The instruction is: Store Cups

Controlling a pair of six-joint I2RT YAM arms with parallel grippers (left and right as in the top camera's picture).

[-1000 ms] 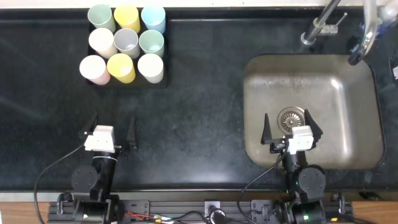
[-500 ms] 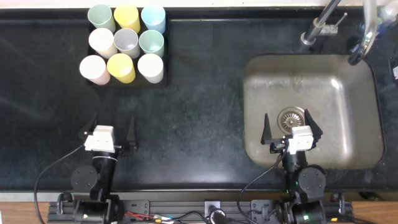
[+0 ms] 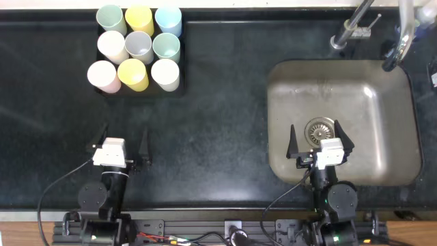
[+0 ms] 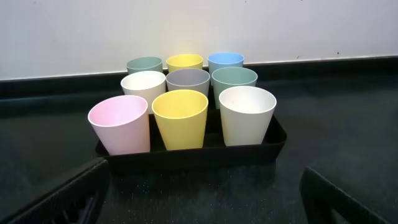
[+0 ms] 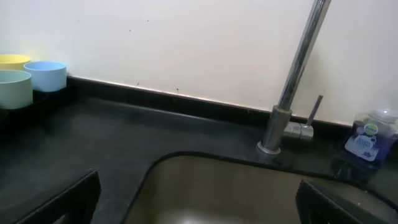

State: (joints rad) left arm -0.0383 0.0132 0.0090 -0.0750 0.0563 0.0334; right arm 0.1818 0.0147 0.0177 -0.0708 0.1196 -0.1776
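Note:
Several pastel cups stand upright in a black tray [image 3: 181,87] [image 4: 277,144] at the back left of the dark counter. Its front row holds a pink cup [image 3: 102,75] [image 4: 120,122], a yellow cup [image 3: 132,74] [image 4: 180,117] and a white cup [image 3: 165,73] [image 4: 247,114]. My left gripper [image 3: 122,145] [image 4: 199,199] sits low near the counter's front, well short of the tray, open and empty. My right gripper [image 3: 316,140] [image 5: 199,202] rests over the front of the steel sink [image 3: 382,109], open and empty. A blue cup [image 5: 46,74] shows far off in the right wrist view.
A tall faucet [image 3: 355,24] [image 5: 292,87] stands behind the sink, with a purple soap bottle [image 5: 368,140] at its right. A white wall backs the counter. Bare dark counter [image 3: 218,130] lies between the tray and the sink.

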